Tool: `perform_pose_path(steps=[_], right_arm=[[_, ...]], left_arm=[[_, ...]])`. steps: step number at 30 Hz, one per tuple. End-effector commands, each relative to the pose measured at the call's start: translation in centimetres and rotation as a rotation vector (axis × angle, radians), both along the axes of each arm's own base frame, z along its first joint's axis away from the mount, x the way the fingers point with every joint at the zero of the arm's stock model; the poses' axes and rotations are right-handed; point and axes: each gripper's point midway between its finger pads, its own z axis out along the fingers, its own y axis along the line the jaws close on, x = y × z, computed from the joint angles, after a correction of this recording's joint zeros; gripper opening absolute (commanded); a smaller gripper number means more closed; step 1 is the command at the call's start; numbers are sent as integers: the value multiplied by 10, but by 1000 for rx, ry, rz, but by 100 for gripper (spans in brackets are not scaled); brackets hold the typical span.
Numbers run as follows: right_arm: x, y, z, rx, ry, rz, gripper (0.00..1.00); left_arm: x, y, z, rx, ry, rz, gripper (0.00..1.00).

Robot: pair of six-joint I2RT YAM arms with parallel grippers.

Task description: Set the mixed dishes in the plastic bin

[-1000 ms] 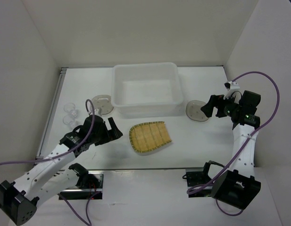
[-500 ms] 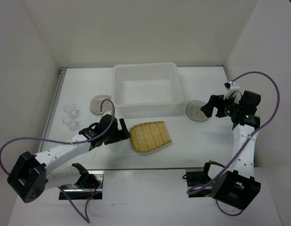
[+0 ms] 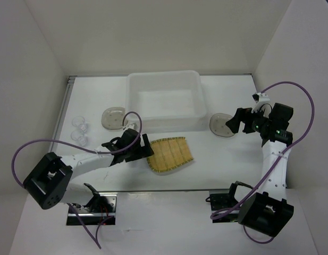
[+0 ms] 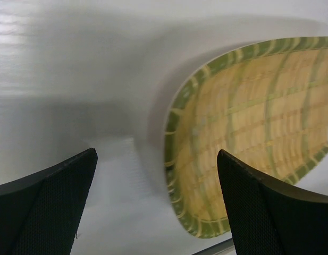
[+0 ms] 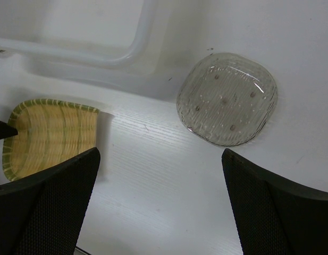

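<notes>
Plate (image 4: pixel 243 122) cropped by frame (left wrist), bin (image 5: pixel 89 64) corner only

light: bright, even | shadows: soft, beside plate (image 4: pixel 249 133) | left wrist view: blurred | glare: mild on table (image 4: pixel 25 21)

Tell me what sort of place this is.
Probably a robot test booth, not a kitchen: plain white walls box in a white table, the left arm and right arm are bolted at its near edge, and a plastic bin sits near a fan-shaped plate.
</notes>
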Motion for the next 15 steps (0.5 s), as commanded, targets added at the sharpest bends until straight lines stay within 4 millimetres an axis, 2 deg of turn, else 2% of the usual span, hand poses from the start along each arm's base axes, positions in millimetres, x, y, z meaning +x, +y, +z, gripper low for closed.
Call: perform_pose_path(steps=[1, 7, 9, 11, 12, 15], right_arm=[[1, 3, 9, -16, -48, 24, 100], [1, 3, 9, -16, -48, 24, 100], [1, 3, 9, -16, -48, 24, 100], [1, 3, 9, -16, -48, 24, 100], [1, 3, 9, -16, -48, 24, 100], [1, 3, 9, -16, -48, 24, 100]], left_arm=[[13, -24, 12, -82, -41, -8, 100], [13, -40, 9, -107, -37, -28, 100], [16, -42, 11, -112, -44, -29, 95], [15, -41, 4, -100, -29, -28, 92], [17, -43, 7, -105, -36, -28, 88], [17, -43, 7, -106, -36, -28, 83]])
